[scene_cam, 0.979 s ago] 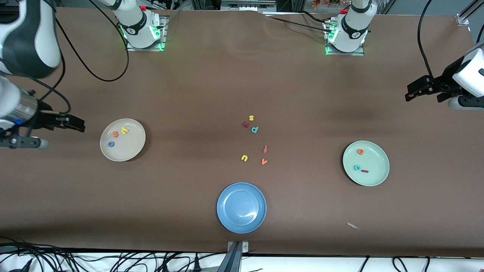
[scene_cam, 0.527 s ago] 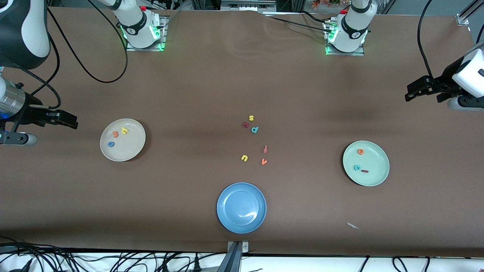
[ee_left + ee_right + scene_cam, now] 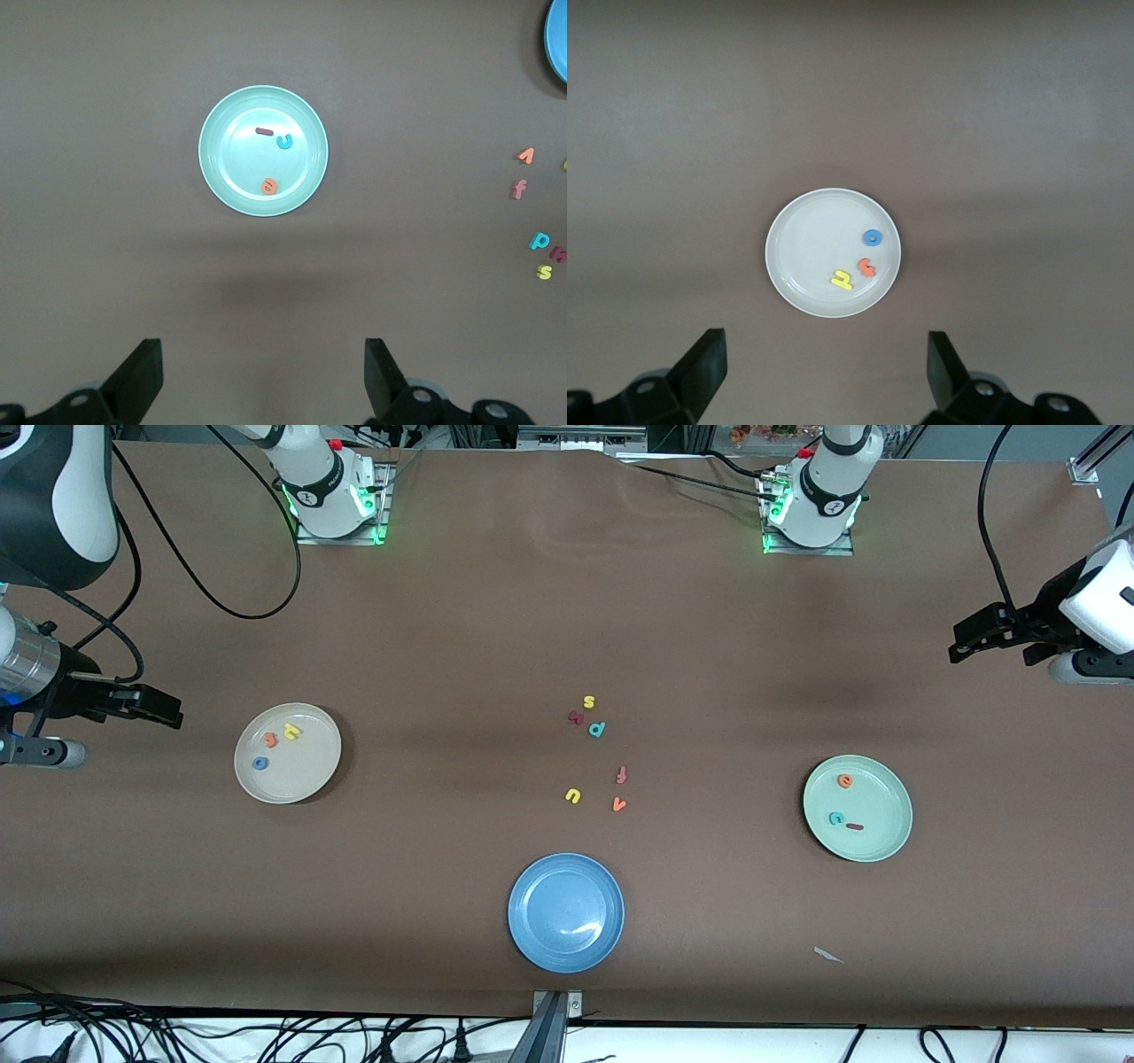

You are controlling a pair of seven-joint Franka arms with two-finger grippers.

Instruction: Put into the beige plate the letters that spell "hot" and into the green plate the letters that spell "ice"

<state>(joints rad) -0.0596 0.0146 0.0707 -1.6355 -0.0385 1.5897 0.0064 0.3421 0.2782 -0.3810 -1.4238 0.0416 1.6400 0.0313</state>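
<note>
Both grippers stood empty with fingers spread: the left gripper (image 3: 970,636) over the table's left-arm end, the right gripper (image 3: 159,710) beside the beige plate (image 3: 310,778). The blue o (image 3: 260,763), orange t (image 3: 271,739) and yellow h (image 3: 291,732) lay in that plate. The orange e (image 3: 844,781), teal c (image 3: 835,818) and dark red i (image 3: 855,826) lay in the green plate (image 3: 890,828), well apart from the beige plate, toward the left arm's end.

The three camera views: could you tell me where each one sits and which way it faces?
Front view: high across the table, facing both arm bases; shows both arms, the right gripper and left gripper open.
Left wrist view: on the left wrist, looking down at the green plate; its open fingers show.
Right wrist view: likewise, over the beige plate.
The front view shares both plates.
</note>
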